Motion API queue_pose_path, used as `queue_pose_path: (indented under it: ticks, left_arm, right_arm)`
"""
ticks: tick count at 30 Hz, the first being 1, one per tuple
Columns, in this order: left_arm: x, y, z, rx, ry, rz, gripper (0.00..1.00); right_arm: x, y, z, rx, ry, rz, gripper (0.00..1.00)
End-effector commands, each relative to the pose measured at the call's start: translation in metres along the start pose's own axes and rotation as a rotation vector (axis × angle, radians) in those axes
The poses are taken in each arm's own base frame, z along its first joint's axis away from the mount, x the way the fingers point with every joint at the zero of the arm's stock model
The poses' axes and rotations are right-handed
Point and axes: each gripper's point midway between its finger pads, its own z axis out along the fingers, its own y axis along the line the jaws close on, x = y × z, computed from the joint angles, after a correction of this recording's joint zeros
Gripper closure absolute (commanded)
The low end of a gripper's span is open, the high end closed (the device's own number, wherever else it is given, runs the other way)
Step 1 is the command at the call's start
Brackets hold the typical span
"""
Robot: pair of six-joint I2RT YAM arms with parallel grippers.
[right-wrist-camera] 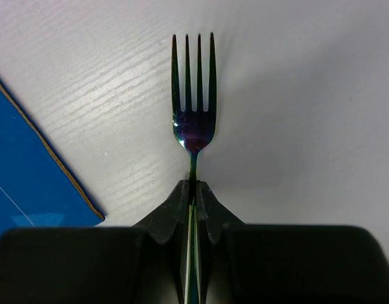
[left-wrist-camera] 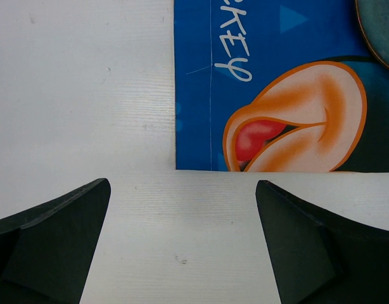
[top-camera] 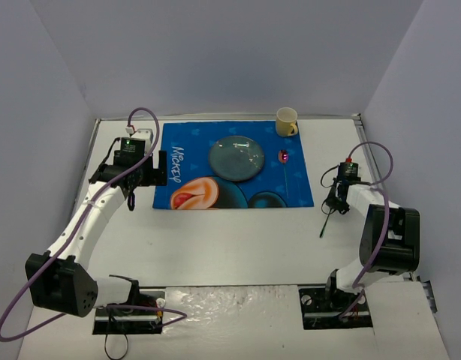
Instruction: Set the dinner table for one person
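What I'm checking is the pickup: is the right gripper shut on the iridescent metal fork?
Shut: the right gripper pinches the iridescent metal fork by its handle between black fingers.

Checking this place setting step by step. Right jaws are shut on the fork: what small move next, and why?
Probably a slight lift of the fork, ready to carry it to the mat. The right gripper is shut on its handle, over bare table right of the mat.
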Motion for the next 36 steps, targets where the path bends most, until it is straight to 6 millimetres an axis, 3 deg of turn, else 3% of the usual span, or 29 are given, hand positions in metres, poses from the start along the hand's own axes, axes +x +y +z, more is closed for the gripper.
queue_pose_path:
  ticks: [1, 5, 10, 12, 13, 16, 20, 28, 31, 33, 36]
  left_arm:
    - [-0.018, -0.001, -0.009, 0.015, -0.070, -0.024, 0.03]
    - [-0.019, -0.002, -0.009, 0.017, -0.073, -0.025, 0.03]
    - [-0.019, 0.000, -0.013, 0.011, -0.082, -0.028, 0.03]
    - [-0.017, 0.003, -0.015, -0.003, -0.084, -0.031, 0.03]
    - [-0.016, 0.006, -0.018, -0.019, -0.088, -0.032, 0.03]
    - [-0.009, 0.015, -0.023, -0.053, -0.084, -0.041, 0.03]
    - [-0.002, 0.034, -0.038, -0.135, -0.121, -0.061, 0.03]
    - [0.022, 0.052, -0.045, -0.211, -0.129, -0.080, 0.03]
    - [0.026, 0.059, -0.044, -0.246, -0.144, -0.084, 0.03]
    - [0.028, 0.062, -0.044, -0.256, -0.139, -0.084, 0.03]
    - [0.027, 0.063, -0.043, -0.262, -0.142, -0.086, 0.03]
  right_arm:
    - [-0.052, 0.021, -0.047, 0.005, -0.182, -0.030, 1.00]
    - [-0.085, 0.073, -0.091, -0.096, -0.310, -0.045, 1.00]
    - [-0.103, 0.180, -0.145, -0.323, -0.370, -0.102, 1.00]
    - [-0.100, 0.222, -0.161, -0.400, -0.368, -0.150, 1.00]
    - [-0.097, 0.253, -0.173, -0.453, -0.370, -0.184, 1.00]
    - [-0.089, 0.298, -0.188, -0.533, -0.359, -0.208, 1.00]
    - [-0.062, 0.383, -0.208, -0.668, -0.324, -0.255, 1.00]
    - [0.004, 0.473, -0.184, -0.735, -0.224, -0.293, 1.00]
    - [0.022, 0.495, -0.181, -0.755, -0.212, -0.297, 1.00]
    - [0.037, 0.505, -0.164, -0.744, -0.188, -0.293, 1.00]
    - [0.048, 0.519, -0.156, -0.756, -0.179, -0.282, 1.00]
